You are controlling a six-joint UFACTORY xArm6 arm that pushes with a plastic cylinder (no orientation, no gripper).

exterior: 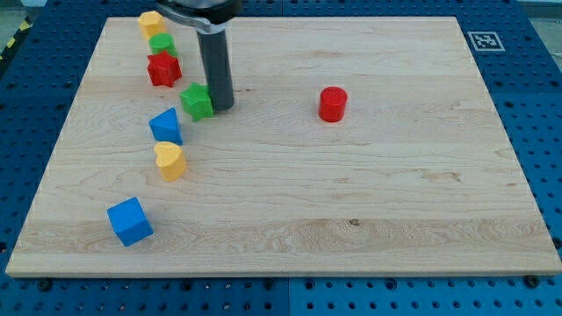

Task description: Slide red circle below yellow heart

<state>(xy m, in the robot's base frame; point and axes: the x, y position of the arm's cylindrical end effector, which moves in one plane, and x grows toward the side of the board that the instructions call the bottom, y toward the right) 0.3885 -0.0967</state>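
Our tip (220, 106) holds nothing, touching green block (198, 102). Red circle (333, 104) lies well apart toward view's right; yellow heart (169, 161) toward lower left.

The arm comes in from the view's top, left of centre, where only its dark, rounded end piece shows at the frame edge. From it a straight dark grey rod (215, 66) hangs upright, with no visible tilt. My tip (219, 107) sits low at the wooden board's surface, in the upper left part of the board. It stands just beside the green block (198, 102), on that block's right, seemingly touching it.
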